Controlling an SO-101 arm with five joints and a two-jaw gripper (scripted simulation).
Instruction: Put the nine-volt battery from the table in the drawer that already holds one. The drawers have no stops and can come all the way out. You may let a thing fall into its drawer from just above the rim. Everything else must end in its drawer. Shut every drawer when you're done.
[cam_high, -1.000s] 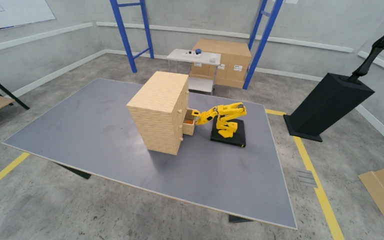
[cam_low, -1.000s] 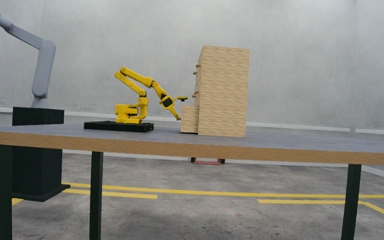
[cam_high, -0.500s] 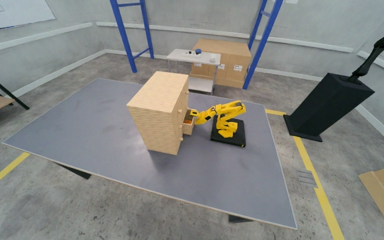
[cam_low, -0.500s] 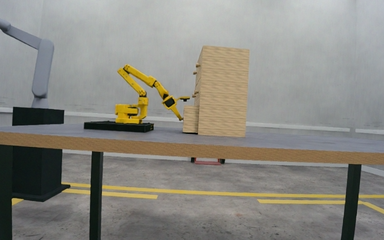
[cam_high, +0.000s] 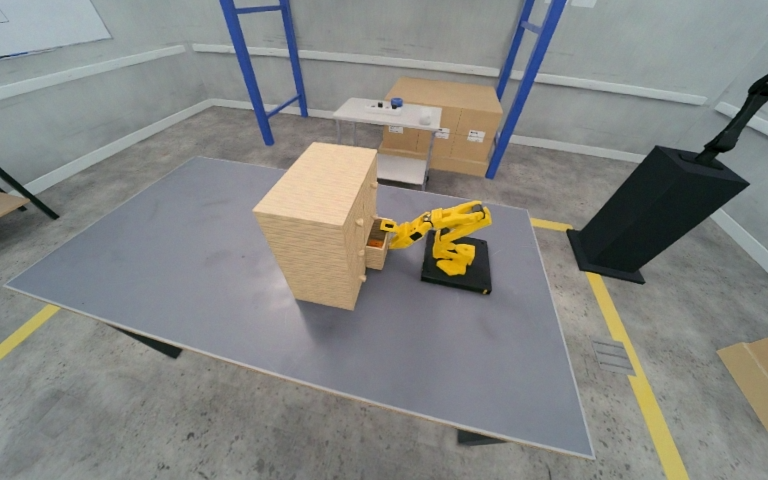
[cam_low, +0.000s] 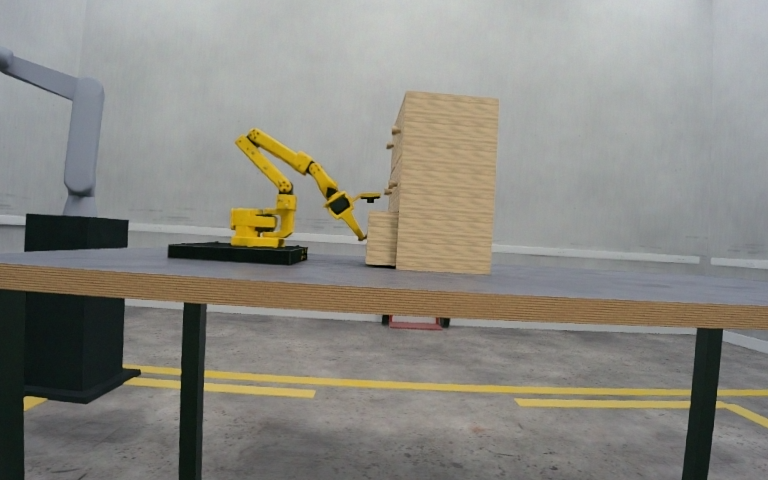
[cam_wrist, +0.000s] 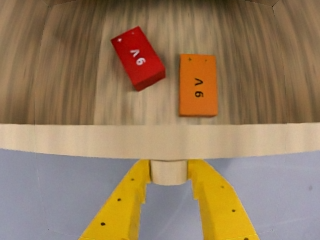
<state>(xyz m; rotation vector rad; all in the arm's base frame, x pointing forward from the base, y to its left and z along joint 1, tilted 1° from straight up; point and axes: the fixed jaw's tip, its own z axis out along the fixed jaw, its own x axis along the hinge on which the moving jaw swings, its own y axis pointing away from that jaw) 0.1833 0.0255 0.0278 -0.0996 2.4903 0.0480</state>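
Whiteboard (cam_high: 45, 22): on the wall, far left in the top view.
Ladder frames (cam_high: 263, 67): blue, two, against the back wall.
Floor (cam_high: 113, 396): grey concrete, yellow lines on both sides of the table.
Table (cam_high: 169, 254): grey top, wood edge, black legs in the exterior view.
Chest (cam_high: 320, 220): light wood, upright near the middle of the table; knobs down the front, which faces the arm.
Drawer (cam_high: 378, 249): low in the chest, pulled partway out; front just beside the gripper.
Red battery (cam_wrist: 138, 58): flat on the drawer floor, turned askew, left of the orange one.
Orange battery (cam_wrist: 198, 84): flat on the drawer floor, near the red one, apart from it.
Knob (cam_wrist: 170, 172): light wood, on the drawer front, between the fingers.
Gripper (cam_wrist: 170, 176): clamped on the knob, one yellow finger on each side.
Arm (cam_high: 447, 226): yellow, on a black base plate right of the chest, reaching down to the drawer.
Side table (cam_high: 390, 113): white, behind the big table, small items on top, too small to name.
Boxes (cam_high: 453, 124): cardboard, stacked behind the side table.
Pedestal (cam_high: 651, 215): black, far right on the floor, with a dark arm on top.
Cardboard (cam_high: 747, 362): flat piece at the right edge.
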